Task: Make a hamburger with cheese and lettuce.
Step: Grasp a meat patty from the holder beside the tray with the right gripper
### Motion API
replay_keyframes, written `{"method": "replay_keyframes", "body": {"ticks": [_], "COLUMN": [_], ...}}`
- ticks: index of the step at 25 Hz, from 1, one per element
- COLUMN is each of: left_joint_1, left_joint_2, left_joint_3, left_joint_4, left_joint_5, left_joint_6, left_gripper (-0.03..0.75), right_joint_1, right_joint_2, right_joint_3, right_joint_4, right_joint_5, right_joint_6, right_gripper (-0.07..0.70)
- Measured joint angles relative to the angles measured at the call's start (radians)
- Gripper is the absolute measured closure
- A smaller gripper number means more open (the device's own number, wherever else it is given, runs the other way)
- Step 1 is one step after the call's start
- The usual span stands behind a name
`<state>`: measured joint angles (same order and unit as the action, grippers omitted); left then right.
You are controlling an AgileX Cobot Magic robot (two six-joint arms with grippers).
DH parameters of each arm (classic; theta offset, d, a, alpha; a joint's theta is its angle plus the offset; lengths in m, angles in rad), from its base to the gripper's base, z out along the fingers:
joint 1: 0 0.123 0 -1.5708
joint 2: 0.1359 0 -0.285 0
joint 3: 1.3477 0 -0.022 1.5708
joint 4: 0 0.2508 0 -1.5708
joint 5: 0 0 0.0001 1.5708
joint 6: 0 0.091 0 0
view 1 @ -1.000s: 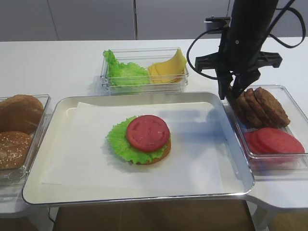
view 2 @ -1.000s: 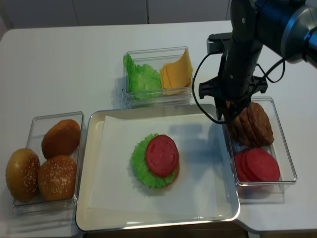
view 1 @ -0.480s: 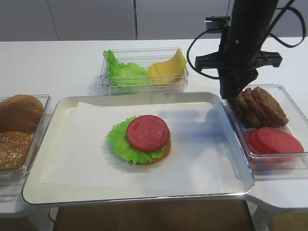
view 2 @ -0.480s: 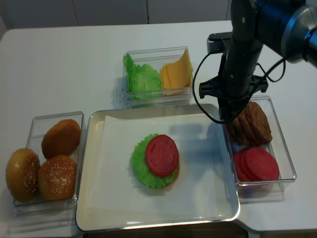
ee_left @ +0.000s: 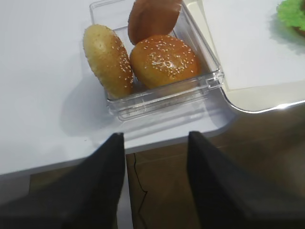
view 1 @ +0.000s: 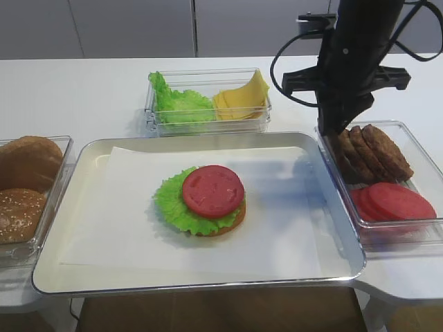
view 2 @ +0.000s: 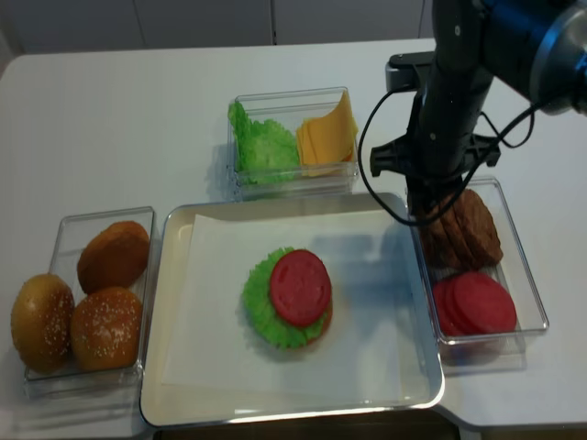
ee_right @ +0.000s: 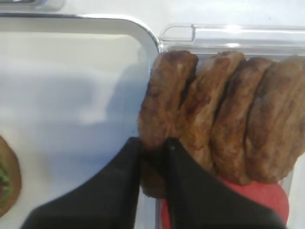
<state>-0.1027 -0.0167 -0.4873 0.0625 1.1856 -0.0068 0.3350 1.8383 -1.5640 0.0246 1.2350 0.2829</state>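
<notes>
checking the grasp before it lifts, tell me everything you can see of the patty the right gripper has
The leftmost patty is a brown, rough-crusted disc standing on edge, first in a row of four leaning together in the clear container right of the tray. The right gripper is shut on its upper edge, one dark finger on each face. Its far face rests against the next patty; red tomato slices lie in front of the row in the same container.

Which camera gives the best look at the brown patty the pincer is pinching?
The right wrist view: the right pincer is shut on the leftmost patty, seen close up. In both high views the arm hides the grip and the patty shows only partly. The left wrist view misses it.
</notes>
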Motion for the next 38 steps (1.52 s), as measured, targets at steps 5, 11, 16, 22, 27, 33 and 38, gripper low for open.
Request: {"method": "replay_keyframes", "body": {"ticks": [5,11,16,22,27,33,38], "left_joint_1": [0.000,0.000,0.000,0.000,0.000,0.000,0.000], "left_joint_2": [0.000,0.000,0.000,0.000,0.000,0.000,0.000], "left_joint_3": [0.000,0.000,0.000,0.000,0.000,0.000,0.000], "left_joint_4": [0.000,0.000,0.000,0.000,0.000,0.000,0.000], "left_joint_5": [0.000,0.000,0.000,0.000,0.000,0.000,0.000], "left_joint_6": [0.000,0.000,0.000,0.000,0.000,0.000,0.000], "left_gripper": [0.394,0.403,0.403,0.404,0.405,0.405,0.405], "right_joint_1": [0.000,0.000,0.000,0.004,0.004,0.006,0.065], "right_joint_2": [-0.024,-0.086,-0.121,-0.169,-0.185,-0.185,-0.187], "right_joint_3": [0.000,0.000,0.000,0.000,0.000,0.000,0.000], "right_joint_4": [0.004,0.011,0.005,0.005,0.032,0.098,0.103], "right_joint_5": [0.001,0.003,0.005,0.005,0.008,0.009,0.009], "right_joint_6": [0.000,-0.013,-0.021,-0.025,-0.041,-0.065,-0.072], "right_gripper": [0.499,0.500,0.503,0.504,0.504,0.505,0.505]}}
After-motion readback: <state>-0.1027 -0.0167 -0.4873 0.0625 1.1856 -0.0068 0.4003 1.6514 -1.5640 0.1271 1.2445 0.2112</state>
